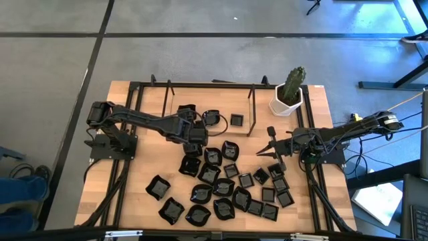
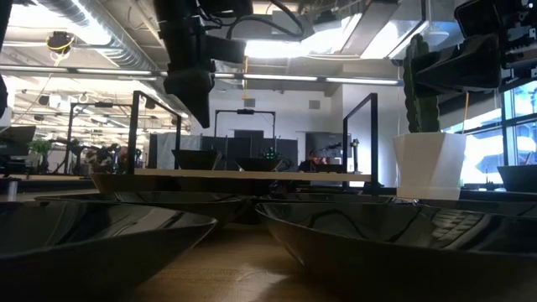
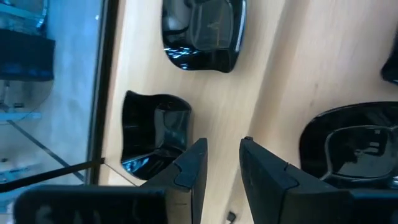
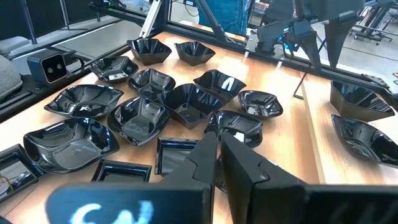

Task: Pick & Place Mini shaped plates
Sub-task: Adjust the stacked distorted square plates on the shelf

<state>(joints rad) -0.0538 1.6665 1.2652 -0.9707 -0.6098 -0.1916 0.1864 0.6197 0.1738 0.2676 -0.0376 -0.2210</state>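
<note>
You have bare bench [image 1: 100,194] along the left edge, clear for a hand. The mini shaped plates [image 1: 224,184] crowd the middle and right front, nearly touching. At the back, the black frame posts [image 1: 253,110] and the cactus pot [image 1: 289,100] block passage.

In the low view, two large black dishes [image 2: 109,243] fill the foreground, cut off at the bottom edge and blurred. The left arm [image 2: 189,59] runs off the top, its fingertips in sight there.
</note>
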